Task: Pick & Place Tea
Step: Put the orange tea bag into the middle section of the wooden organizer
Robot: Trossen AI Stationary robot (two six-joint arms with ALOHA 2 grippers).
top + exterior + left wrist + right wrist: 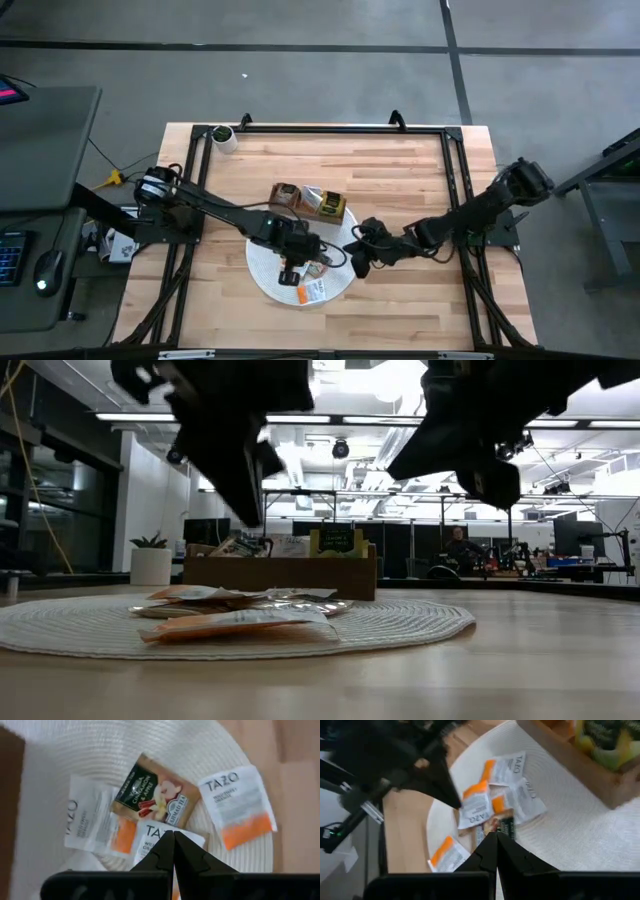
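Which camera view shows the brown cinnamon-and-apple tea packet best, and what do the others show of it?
The left wrist view: the brown packet lies face up on the white mat, its label readable. The right wrist view shows part of its face just beyond the fingertips; in the high and low views I cannot pick it out.

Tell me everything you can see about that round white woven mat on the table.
The round white woven mat lies flat on the light wooden table, near the middle, towards the front. Its surface shows fine concentric ribbing. Several small flat tea packets, white with orange bands plus one dark brown, lie on it, some overlapping. A brown wooden tray sits at its far edge. Both grippers hover above it.
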